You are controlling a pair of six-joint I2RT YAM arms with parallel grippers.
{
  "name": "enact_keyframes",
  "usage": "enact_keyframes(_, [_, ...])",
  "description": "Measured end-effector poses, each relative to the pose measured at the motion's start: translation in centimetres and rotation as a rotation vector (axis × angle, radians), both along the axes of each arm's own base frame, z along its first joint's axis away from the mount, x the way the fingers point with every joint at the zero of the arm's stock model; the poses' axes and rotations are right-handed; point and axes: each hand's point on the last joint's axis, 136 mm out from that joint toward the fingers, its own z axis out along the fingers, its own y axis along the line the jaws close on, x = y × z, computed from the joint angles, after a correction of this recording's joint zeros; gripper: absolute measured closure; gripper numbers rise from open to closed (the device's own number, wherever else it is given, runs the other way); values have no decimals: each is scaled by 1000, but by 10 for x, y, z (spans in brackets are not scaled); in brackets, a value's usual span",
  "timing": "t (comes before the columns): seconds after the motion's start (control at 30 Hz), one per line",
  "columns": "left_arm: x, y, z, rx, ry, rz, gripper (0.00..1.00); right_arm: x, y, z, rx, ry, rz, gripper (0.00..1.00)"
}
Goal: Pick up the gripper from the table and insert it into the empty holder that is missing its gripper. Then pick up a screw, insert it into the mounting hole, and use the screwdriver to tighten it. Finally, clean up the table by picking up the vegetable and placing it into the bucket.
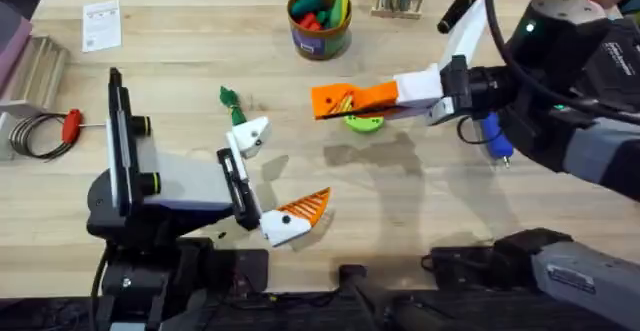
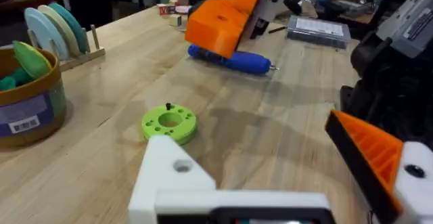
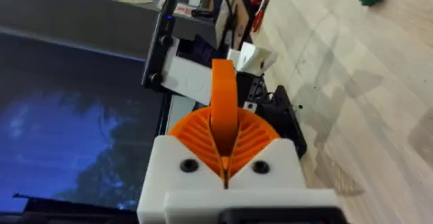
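Overhead, the right claw point(image 1: 345, 99) hangs over the middle of the counter point(image 1: 420, 211), just above a green disc point(image 1: 363, 123), but from up there it's one orange lump. The right wrist view sorts it out: both ribbed pads are clenched on the gripper point(image 3: 224, 95), a slim orange wedge sticking up between them, held off the counter.

The left claw point(image 1: 272, 178) is spread wide. One finger has its orange tip; the other is the holder point(image 1: 250, 136), a bare white block. The left wrist view gets in close and shows a small round hole in the holder's face, plus the disc with a screw point(image 2: 168, 106) standing on it.

The screwdriver point(image 2: 233, 59) is half tucked under the right arm overhead, but lies plain to see in the left wrist view. The vegetable point(image 1: 232, 104) lies near the holder, and the bucket point(image 1: 320, 21) sits at the far edge.
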Motion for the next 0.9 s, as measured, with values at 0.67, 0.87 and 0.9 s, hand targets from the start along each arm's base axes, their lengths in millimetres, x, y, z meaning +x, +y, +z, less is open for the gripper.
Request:
enact_keyframes(0.67, [0, 0, 0, 0, 0, 0, 15, -16, 28, -55, 8, 234, 242, 993])
enact_keyframes(0.87, [0, 0, 0, 0, 0, 0, 15, -21, 37, -67, -1, 262, 277, 993])
enact_keyframes(0.9, [0, 0, 0, 0, 0, 0, 14, -23, 38, -68, -3, 265, 285, 993])
